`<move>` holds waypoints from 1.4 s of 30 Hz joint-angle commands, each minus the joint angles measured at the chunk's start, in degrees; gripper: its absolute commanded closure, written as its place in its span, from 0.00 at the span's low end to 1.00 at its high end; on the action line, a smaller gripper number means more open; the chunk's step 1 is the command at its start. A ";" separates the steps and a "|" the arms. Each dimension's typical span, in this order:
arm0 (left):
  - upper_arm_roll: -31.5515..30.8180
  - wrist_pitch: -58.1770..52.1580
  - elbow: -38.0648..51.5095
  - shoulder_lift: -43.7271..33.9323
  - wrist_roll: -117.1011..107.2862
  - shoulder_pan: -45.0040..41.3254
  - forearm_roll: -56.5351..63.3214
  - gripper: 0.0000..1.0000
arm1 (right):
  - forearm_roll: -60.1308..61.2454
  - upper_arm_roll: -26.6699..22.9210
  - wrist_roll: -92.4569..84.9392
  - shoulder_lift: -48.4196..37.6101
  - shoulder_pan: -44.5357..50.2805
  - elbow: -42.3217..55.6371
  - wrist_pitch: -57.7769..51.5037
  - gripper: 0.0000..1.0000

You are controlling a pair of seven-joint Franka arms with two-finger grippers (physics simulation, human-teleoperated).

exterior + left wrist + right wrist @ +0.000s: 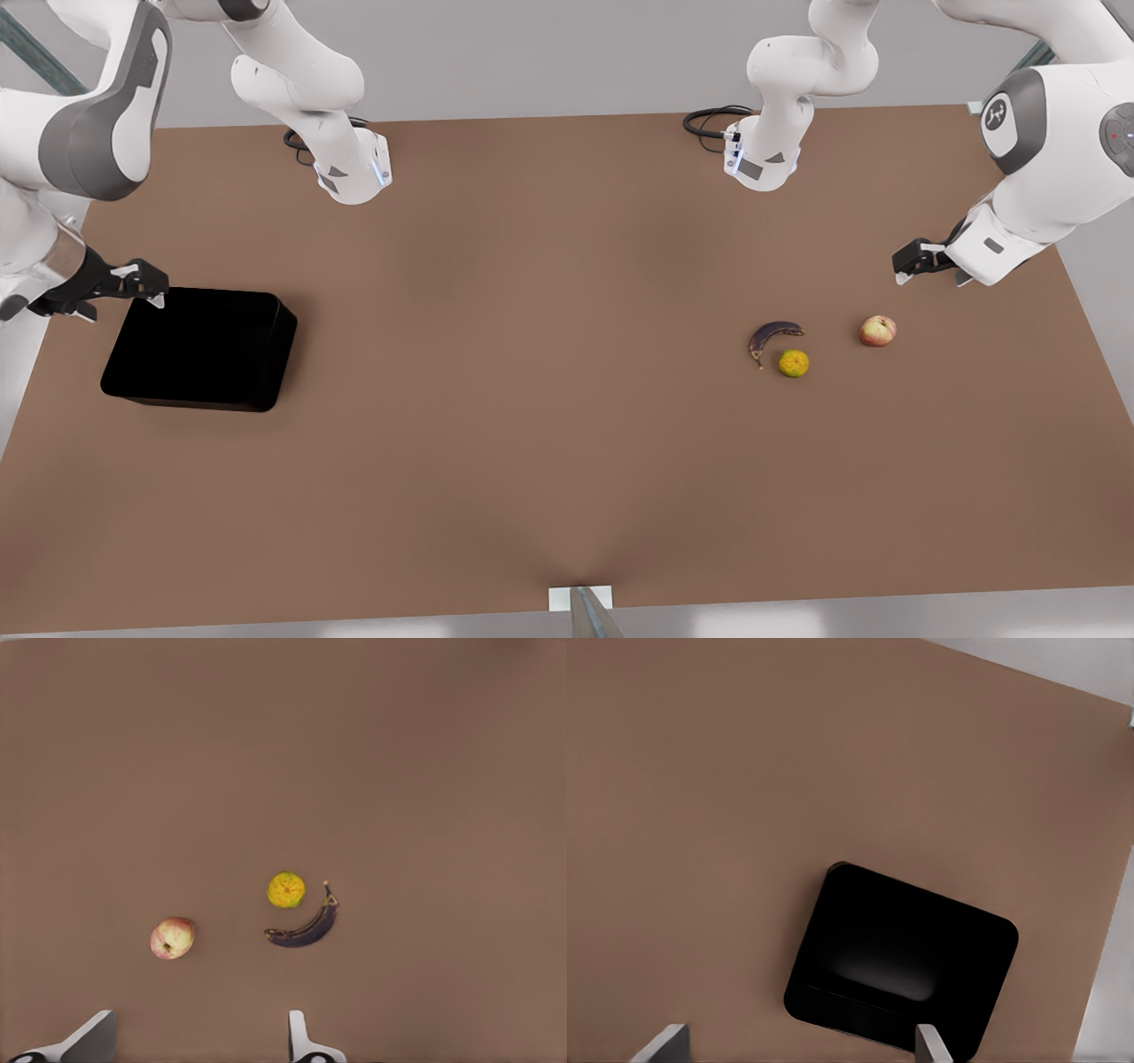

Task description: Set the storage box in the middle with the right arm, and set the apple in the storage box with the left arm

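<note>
The storage box, a glossy black open-top bin, stands empty on the brown table at the front view's left; the right wrist view looks down into the box. My right gripper hovers open above its far left corner, its fingers spread wide. The apple, reddish-pink with pale yellow, lies on the table at the front view's right. My left gripper hangs open above and just behind it, apart from it. In the left wrist view the apple lies beyond the open fingers.
A yellow-orange citrus fruit and a dark purple banana lie close together a short way from the apple, toward the table's middle. The table is bare brown between box and fruit. Cables lie at the far edge.
</note>
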 commanded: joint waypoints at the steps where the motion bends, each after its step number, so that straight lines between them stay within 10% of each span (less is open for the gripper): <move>1: 0.01 -0.05 0.00 0.04 0.00 0.05 0.21 0.00 | 0.00 0.00 0.00 0.04 -0.21 0.00 0.00 0.00; 9: 6.77 -5.94 -1.49 4.60 -8.50 1.20 -3.56 0.00 | -1.58 -8.00 -2.02 4.09 -8.47 -15.90 13.88 0.00; 18: 25.93 11.82 -27.51 13.83 -43.59 0.67 -69.83 0.00 | 1.40 -14.07 -4.04 7.69 -11.37 -31.82 39.11 0.00; 23: 29.18 8.83 -30.50 21.83 -42.98 2.07 -82.84 0.00 | 4.83 -16.44 -11.43 12.96 -14.27 -31.82 44.82 0.00; 40: 36.66 -7.52 -30.76 28.78 -33.75 1.37 -74.67 0.00 | 4.31 -17.67 -12.12 21.14 -15.24 -34.01 53.35 0.00; 42: 36.57 -6.64 -30.32 31.06 -33.40 1.37 -75.29 0.00 | 4.39 -17.67 -13.27 21.14 -15.33 -34.01 53.26 0.24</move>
